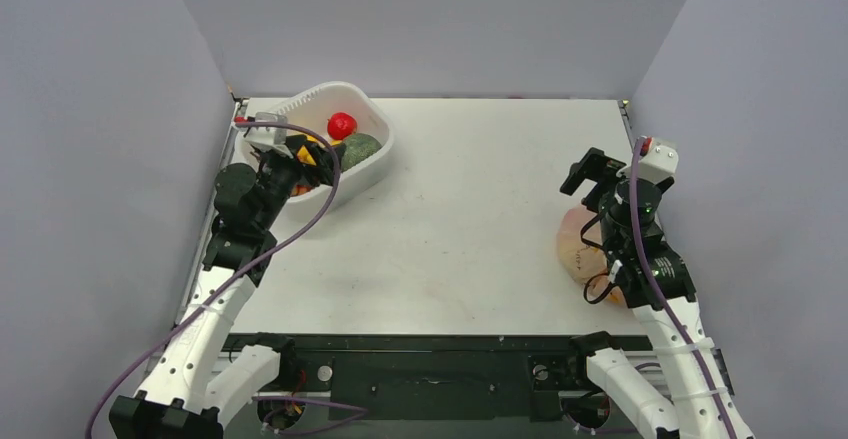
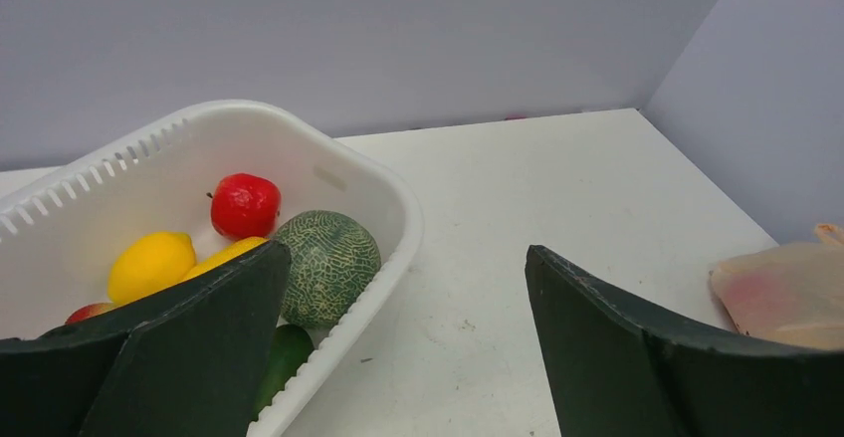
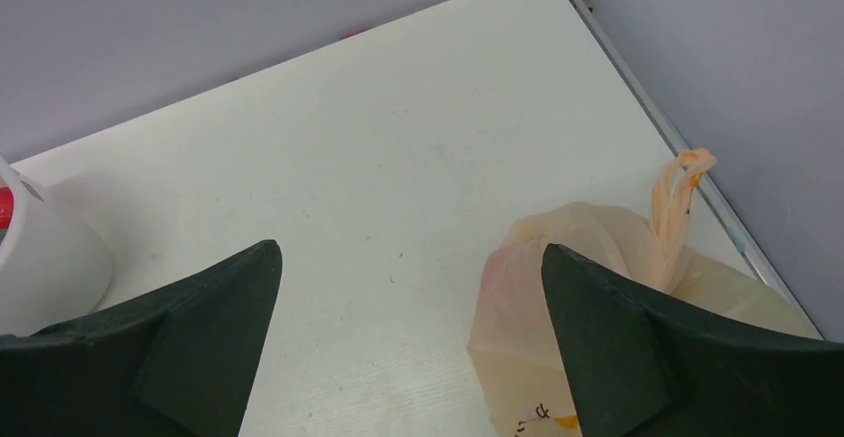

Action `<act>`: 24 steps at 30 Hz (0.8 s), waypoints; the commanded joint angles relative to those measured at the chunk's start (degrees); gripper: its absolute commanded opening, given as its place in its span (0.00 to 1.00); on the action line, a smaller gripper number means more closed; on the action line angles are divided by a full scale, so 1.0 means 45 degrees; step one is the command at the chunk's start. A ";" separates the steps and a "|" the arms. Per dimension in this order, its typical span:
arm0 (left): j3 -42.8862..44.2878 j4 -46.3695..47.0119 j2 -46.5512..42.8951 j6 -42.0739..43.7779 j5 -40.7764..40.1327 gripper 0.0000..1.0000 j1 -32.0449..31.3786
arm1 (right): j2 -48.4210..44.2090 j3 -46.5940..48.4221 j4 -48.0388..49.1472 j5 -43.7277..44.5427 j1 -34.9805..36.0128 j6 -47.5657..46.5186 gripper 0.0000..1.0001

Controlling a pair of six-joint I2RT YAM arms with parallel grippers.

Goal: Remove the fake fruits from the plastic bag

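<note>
Bag (image 1: 577,245) on white table (image 1: 470,219), grey walls (image 1: 430,19)

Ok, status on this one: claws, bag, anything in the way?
Left claw open, empty, at white basket holding fake fruits. Right claw open, empty, by plastic bag. Reddish shape shows through bag. Nothing blocking.

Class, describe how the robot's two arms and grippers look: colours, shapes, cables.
The left arm and right arm have white lower links, black upper joints and a trailing purple cable. Each wrist carries a white box with a red mark. The fingers are dark, broad wedges.
</note>
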 commanded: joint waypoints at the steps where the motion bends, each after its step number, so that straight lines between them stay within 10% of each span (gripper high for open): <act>1: 0.0091 0.0623 0.0429 -0.0221 0.0501 0.87 -0.0041 | -0.0229 -0.0150 -0.0467 0.1013 -0.0056 0.0781 1.00; 24: 0.0624 0.0519 0.2347 0.0077 0.2597 0.87 -0.0339 | 0.0796 -0.2404 -0.2773 0.3919 -0.3197 0.4784 1.00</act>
